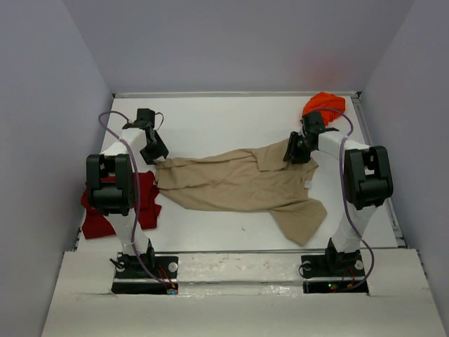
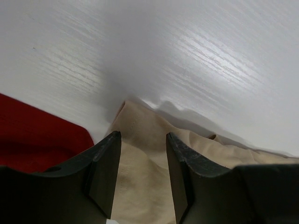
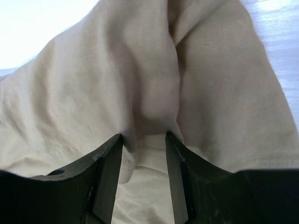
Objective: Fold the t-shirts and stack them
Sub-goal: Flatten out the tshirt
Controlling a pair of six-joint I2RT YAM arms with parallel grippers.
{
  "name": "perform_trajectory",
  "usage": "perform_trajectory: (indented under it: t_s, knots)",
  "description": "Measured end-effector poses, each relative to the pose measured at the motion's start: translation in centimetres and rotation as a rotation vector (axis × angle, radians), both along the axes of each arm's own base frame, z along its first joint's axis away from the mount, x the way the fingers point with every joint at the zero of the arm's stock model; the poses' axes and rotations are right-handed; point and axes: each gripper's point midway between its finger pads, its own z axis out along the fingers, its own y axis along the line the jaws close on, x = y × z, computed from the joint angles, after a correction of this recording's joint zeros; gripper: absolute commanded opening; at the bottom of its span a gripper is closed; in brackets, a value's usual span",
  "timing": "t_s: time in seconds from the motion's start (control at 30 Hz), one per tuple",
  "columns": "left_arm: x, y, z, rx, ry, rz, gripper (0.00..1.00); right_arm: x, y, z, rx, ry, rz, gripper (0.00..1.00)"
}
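A large tan t-shirt [image 1: 238,186] lies spread and rumpled across the middle of the white table [image 1: 210,119]. My left gripper [image 1: 156,151] is at its left corner, open, its jaws astride the tan cloth [image 2: 140,121] with the corner's tip poking out beyond them. My right gripper [image 1: 295,153] is at the shirt's upper right, also open, with a raised fold of the tan shirt [image 3: 154,102] between its fingertips. A dark red t-shirt [image 1: 147,200] lies bunched at the left under the left arm and also shows as red cloth [image 2: 37,135]. An orange t-shirt [image 1: 323,104] is crumpled in the far right corner.
Grey walls enclose the table on the left, back and right. A metal rail [image 1: 375,161] runs along the right edge. Both arm bases [image 1: 144,270] stand at the near edge.
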Motion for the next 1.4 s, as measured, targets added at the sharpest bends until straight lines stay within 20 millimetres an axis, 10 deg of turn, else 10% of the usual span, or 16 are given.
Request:
perform_trajectory:
  t_s: [0.4,0.7,0.97,1.4]
  knots:
    - [0.3,-0.4,0.2,-0.014,-0.019,-0.009,0.53,0.0,-1.4,3.9,-0.059,-0.079,-0.03,0.48]
    - [0.3,-0.7,0.3,-0.017,-0.023,-0.016,0.53,-1.7,-1.4,-0.1,-0.065,0.034,-0.027,0.45]
    - [0.3,-1.2,0.5,-0.013,-0.029,-0.029,0.53,-1.7,-1.1,-0.4,-0.048,0.04,-0.029,0.0]
    - [0.3,-2.9,1.8,-0.011,-0.062,-0.071,0.53,-1.5,-1.8,-0.6,-0.084,0.042,-0.056,0.16]
